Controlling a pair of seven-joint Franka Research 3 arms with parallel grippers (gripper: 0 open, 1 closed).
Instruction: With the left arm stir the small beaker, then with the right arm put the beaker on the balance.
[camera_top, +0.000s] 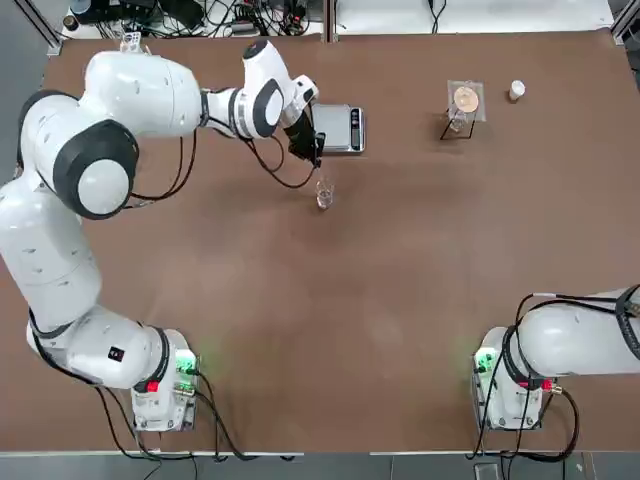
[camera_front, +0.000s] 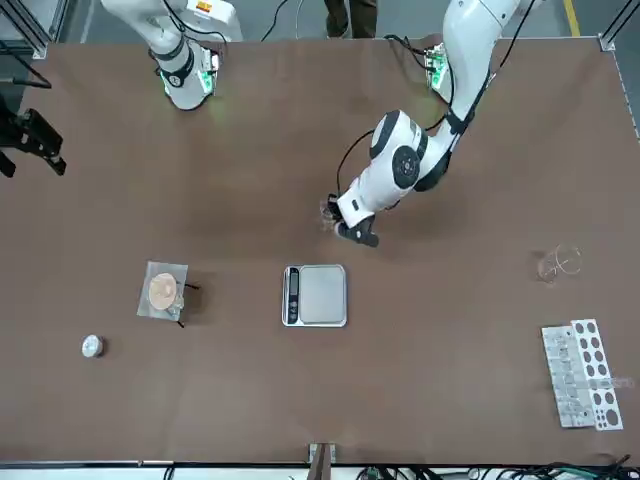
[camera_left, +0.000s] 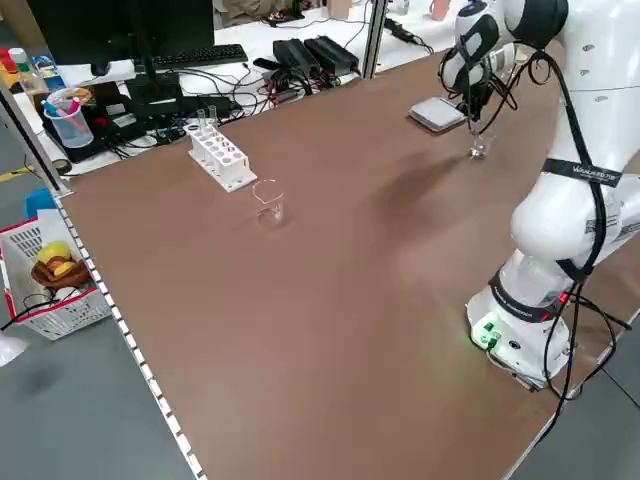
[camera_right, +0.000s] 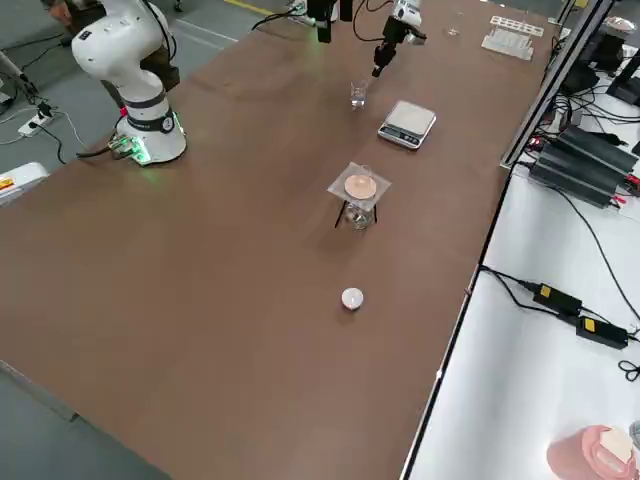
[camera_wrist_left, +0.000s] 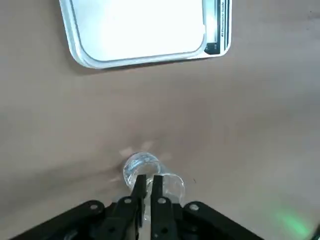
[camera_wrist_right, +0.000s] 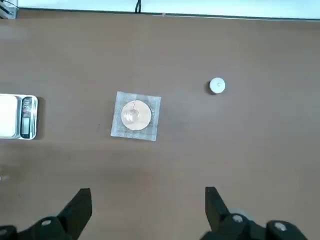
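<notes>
The small beaker (camera_top: 323, 196) stands upright on the brown table, just in front of the balance (camera_top: 338, 128), a flat silver scale with a dark strip on one side. My left gripper (camera_top: 311, 146) hovers over the beaker, shut on a thin clear rod that reaches down into it. In the left wrist view the left gripper (camera_wrist_left: 148, 186) has its fingers pressed together right above the beaker (camera_wrist_left: 142, 167), with the balance (camera_wrist_left: 145, 30) beyond. My right gripper (camera_wrist_right: 147, 210) is open and empty, high above the table's right half; its arm is parked near its base (camera_top: 510, 385).
A small stand with an orange disc (camera_top: 464, 105) and a white cap (camera_top: 516, 90) sit at the far right. A larger clear beaker (camera_front: 558, 264) and a white test-tube rack (camera_front: 583, 385) are on the robot's far left. Cables line the back edge.
</notes>
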